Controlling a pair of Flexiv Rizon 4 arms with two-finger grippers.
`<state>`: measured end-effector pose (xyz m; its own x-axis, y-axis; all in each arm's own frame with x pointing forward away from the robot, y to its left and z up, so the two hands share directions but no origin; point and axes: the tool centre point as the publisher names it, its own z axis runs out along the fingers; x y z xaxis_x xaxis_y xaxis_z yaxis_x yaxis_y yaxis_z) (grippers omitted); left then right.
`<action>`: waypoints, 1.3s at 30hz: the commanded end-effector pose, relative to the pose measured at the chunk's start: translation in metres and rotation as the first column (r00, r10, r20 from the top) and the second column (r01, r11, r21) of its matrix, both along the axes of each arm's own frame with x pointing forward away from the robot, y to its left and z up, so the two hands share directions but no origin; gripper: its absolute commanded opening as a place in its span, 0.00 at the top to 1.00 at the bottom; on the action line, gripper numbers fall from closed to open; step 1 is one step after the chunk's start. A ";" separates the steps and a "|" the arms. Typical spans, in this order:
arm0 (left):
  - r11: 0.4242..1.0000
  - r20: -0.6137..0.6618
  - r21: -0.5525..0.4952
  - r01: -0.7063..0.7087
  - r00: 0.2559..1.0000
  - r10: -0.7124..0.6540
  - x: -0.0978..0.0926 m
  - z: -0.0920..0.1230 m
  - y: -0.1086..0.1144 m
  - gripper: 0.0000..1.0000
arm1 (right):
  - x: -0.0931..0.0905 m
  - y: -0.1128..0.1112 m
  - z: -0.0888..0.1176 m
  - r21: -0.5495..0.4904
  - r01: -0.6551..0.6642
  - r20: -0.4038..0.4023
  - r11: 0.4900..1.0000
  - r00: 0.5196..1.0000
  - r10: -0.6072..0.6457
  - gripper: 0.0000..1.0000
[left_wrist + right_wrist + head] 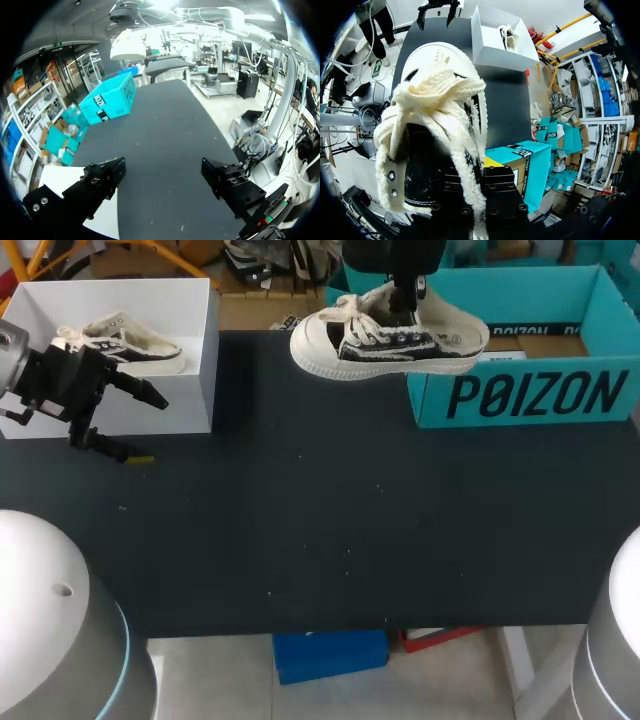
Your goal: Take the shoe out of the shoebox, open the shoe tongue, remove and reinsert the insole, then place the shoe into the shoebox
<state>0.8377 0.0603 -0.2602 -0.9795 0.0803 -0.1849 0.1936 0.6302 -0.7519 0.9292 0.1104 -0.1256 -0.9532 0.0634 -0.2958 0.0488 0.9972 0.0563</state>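
Head view: right claw (405, 300) pinching shoe (380, 345) beside teal shoebox (520, 395) — left claw (152, 430) spread by white box (200, 350).

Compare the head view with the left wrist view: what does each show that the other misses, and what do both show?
Only the head view shows the second shoe lying inside the white box. Only the left wrist view shows the left pincer head-on, its fingers wide apart with bare table between them. Both show the table, the teal box, part of the white box and the lifted shoe.
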 end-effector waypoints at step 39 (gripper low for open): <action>1.000 0.003 0.001 -0.001 1.000 0.001 -0.001 -0.001 0.000 0.00 | 0.179 -0.193 -0.062 -0.218 -0.090 -0.051 0.972 0.995 0.081 1.00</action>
